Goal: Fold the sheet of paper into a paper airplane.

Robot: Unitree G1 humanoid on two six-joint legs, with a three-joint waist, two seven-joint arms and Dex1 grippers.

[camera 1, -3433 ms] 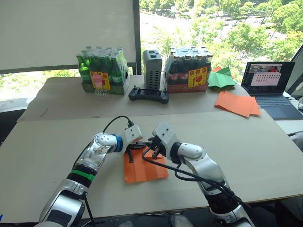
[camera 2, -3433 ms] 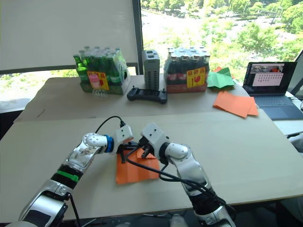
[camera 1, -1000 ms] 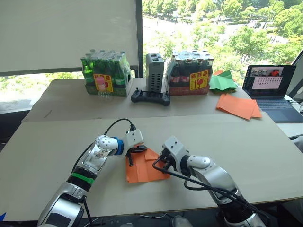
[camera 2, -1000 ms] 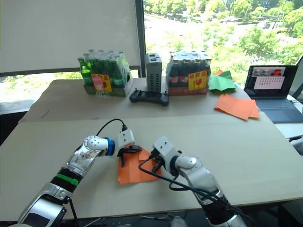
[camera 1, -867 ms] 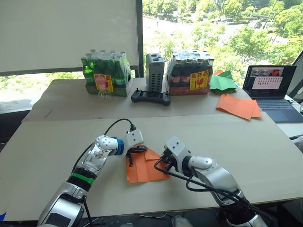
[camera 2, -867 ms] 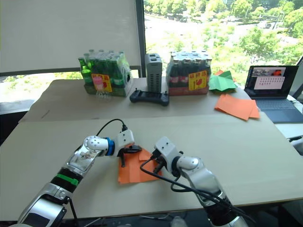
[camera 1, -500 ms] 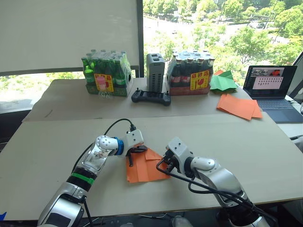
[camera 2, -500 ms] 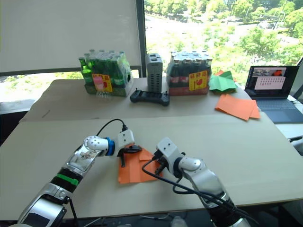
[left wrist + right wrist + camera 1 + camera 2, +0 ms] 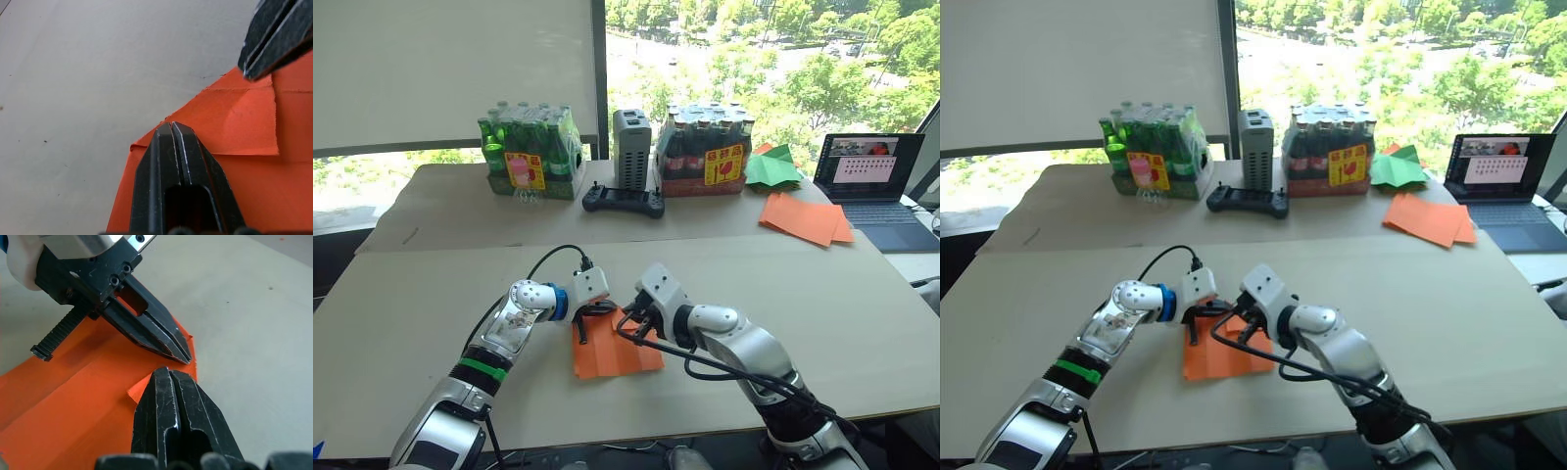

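In the left eye view, the thin bright-orange sheet of paper lies flat near the middle of the pale beige table, a folded corner flap at its far edge. The left gripper sits at the sheet's 11 o'clock corner; the right gripper meets it just beside, at about 12 o'clock. Farther back stand a shrink-wrapped pack of green glass bottles at 11 o'clock, a grey ribbed upright box, a black handheld controller in front of it, and a shrink-wrapped pack of dark bottles. At 1 o'clock lie crumpled green paper and a pile of flat orange sheets, with an open laptop at 2 o'clock.

The right eye view shows the same layout, both grippers at the sheet's far edge.

In the left wrist view, the left gripper's two black fingers are pressed fully together, tips resting on the sheet at its corner, beside the folded triangular flap; nothing is visibly pinched between them. The right gripper's tip hangs over the flap's far corner.

In the right wrist view, the right gripper's fingers are likewise closed tight, holding nothing, their tips over the sheet's folded edge. The left gripper's closed tips point toward them, nearly touching, at the sheet's corner.
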